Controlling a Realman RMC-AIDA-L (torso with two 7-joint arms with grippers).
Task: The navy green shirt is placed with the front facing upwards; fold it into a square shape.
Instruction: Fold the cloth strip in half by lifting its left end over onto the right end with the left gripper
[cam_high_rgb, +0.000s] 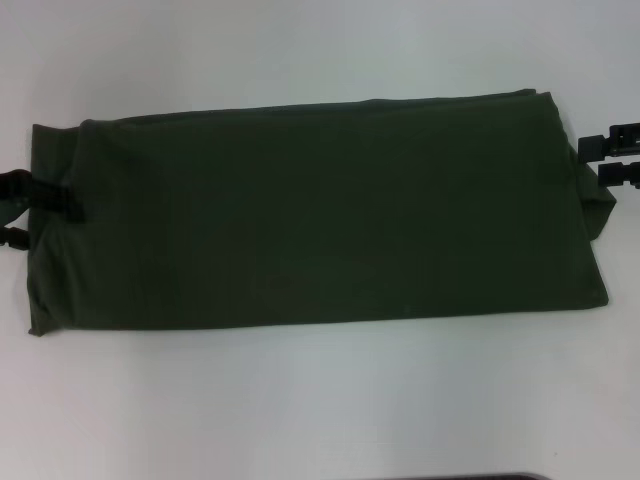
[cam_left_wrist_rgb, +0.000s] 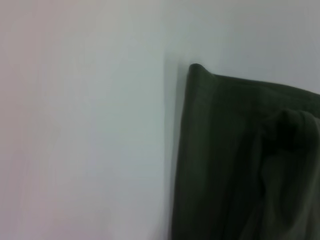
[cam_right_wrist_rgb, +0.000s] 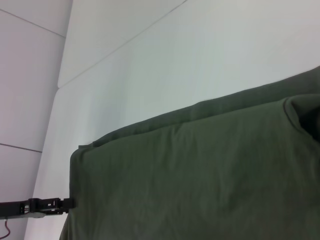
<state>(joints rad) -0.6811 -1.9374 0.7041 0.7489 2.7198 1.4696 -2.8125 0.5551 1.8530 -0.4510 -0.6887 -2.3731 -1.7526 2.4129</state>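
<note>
At opposite ends of the navy green shirt (cam_high_rgb: 310, 210), left pincer (cam_high_rgb: 45, 205) and right pincer (cam_high_rgb: 612, 160) seemingly pinch its edges.

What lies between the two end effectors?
Only the navy green shirt, folded into a long band spanning left end effector to right end effector, per the head view.

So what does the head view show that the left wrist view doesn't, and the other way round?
Only the head view shows the whole navy green shirt folded into a long band with its plain side up, the left gripper at one short end and the right gripper at the other.

Only the left wrist view shows one corner of the shirt close up, with a bunched fold of fabric standing up from it. No gripper appears there.

Both show the shirt lying on the white table.
</note>
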